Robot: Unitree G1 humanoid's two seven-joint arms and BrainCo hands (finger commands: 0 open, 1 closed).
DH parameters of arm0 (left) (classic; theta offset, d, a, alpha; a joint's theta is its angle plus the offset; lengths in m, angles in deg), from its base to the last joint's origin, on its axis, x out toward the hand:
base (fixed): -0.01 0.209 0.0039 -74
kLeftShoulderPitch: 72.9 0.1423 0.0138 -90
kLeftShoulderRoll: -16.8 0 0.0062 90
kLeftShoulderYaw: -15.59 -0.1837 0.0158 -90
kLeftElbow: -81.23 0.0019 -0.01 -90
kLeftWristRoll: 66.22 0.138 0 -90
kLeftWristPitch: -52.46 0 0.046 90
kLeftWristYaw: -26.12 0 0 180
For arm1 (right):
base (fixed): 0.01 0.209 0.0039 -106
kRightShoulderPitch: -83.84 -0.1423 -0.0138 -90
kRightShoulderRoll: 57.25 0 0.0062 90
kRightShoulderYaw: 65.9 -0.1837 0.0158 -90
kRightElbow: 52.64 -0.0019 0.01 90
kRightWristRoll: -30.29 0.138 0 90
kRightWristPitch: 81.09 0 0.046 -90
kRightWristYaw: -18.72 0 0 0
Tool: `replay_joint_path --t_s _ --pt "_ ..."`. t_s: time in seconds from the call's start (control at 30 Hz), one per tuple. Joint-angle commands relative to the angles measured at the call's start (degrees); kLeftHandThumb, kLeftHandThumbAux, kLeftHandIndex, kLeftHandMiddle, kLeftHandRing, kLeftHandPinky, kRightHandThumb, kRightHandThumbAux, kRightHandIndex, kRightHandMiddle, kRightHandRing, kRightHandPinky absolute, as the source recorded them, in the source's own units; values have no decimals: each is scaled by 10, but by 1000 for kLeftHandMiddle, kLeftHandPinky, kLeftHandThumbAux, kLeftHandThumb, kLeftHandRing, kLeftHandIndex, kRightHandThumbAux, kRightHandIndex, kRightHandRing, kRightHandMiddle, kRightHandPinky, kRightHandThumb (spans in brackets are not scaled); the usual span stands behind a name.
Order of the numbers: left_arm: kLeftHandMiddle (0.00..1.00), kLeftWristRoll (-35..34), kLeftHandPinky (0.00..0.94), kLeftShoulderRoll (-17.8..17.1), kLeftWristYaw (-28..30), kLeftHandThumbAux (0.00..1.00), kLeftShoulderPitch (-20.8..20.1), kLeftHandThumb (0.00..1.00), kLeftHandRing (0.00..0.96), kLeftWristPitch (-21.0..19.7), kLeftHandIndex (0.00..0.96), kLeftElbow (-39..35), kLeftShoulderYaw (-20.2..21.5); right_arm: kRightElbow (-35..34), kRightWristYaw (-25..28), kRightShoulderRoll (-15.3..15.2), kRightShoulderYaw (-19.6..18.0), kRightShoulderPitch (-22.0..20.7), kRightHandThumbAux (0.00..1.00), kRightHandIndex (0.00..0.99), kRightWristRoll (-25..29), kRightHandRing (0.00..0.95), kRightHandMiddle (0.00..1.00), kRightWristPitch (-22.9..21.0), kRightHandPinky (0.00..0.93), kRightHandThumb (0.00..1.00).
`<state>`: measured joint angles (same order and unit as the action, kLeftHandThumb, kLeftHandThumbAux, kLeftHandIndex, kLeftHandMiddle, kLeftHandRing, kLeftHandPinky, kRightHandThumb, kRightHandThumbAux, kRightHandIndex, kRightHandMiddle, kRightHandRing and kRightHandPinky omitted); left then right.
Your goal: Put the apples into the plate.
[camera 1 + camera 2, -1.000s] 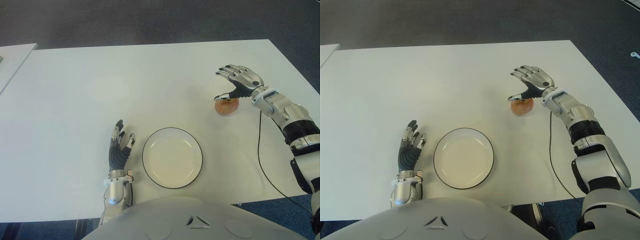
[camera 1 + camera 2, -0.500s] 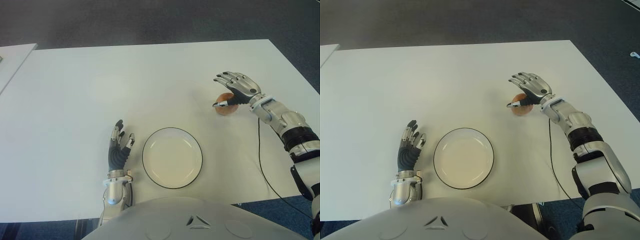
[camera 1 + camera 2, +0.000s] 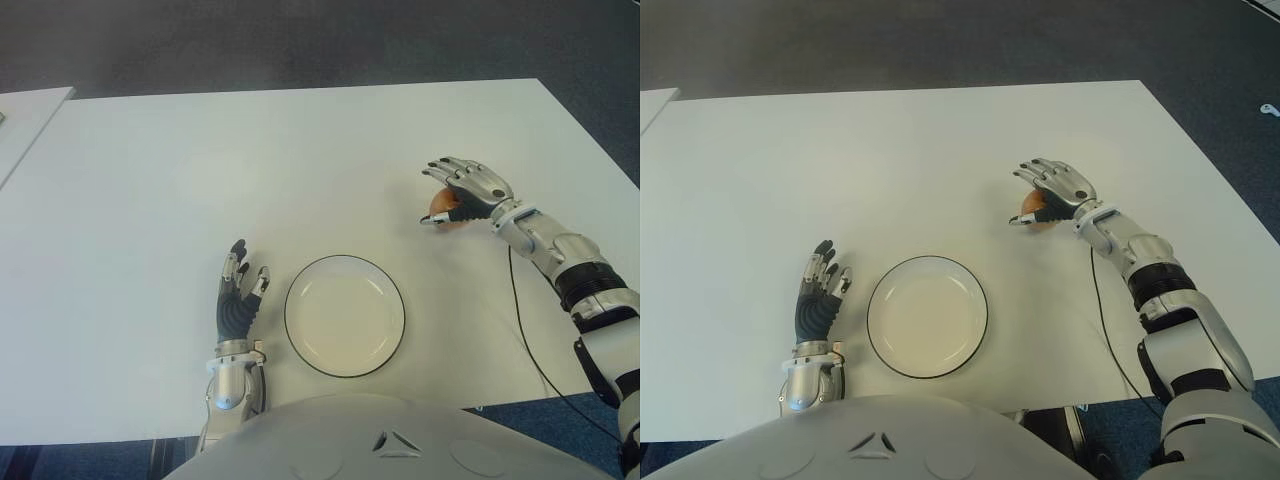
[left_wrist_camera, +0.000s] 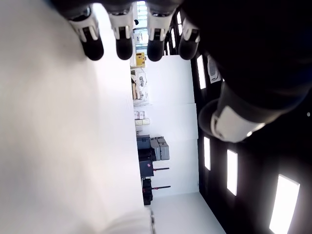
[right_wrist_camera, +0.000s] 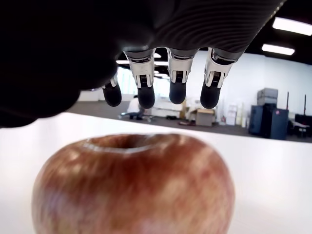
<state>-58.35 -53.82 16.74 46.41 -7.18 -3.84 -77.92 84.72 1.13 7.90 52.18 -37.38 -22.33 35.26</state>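
One reddish apple [image 3: 446,208] sits on a white table [image 3: 250,170], off to the robot's right and a little farther away than the plate. The right hand [image 3: 462,190] is arched over the apple from above, its palm facing down, with the four fingers [image 5: 177,90] reaching past the fruit's far side and the thumb low on the side nearer the plate. In the right wrist view the fingertips hang above the apple's stem dimple with a clear gap beneath them, so the fingers are spread and have not closed on the fruit; the apple rests on the table surface. A thin black cable [image 3: 525,330] runs from the right forearm across the table toward the near edge. One round white plate [image 3: 345,315] with a dark rim lies close to the robot's body, near the middle of the table's near edge, well apart from the apple and holding nothing. The left hand [image 3: 238,300] shows just beside the plate on its left side, fingers extended and slightly fanned, pointing away from the robot, grasping nothing. Dark carpeted floor [image 3: 300,40] lies beyond the table's far edge.
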Motion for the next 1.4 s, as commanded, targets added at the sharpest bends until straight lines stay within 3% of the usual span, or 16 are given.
replay_joint_path --t_s 0.03,0.57,0.83,1.4 --pt "52 1 59 -2 9 621 5 136 46 -9 61 4 -7 52 -16 28 16 10 285 0 0 0 0 -6 0 237" --pt "46 -10 48 -6 20 616 2 144 39 -12 56 5 -5 182 -87 82 39 -26 264 0 9 0 0 -22 27 280" --pt "47 -11 55 -8 23 618 -3 153 42 -8 59 10 -4 233 -110 105 40 -41 343 1 21 17 30 -31 63 282" --pt "46 -7 55 -6 23 622 -2 144 40 -10 57 6 -4 295 -88 140 14 -37 461 65 90 93 97 -77 154 311"
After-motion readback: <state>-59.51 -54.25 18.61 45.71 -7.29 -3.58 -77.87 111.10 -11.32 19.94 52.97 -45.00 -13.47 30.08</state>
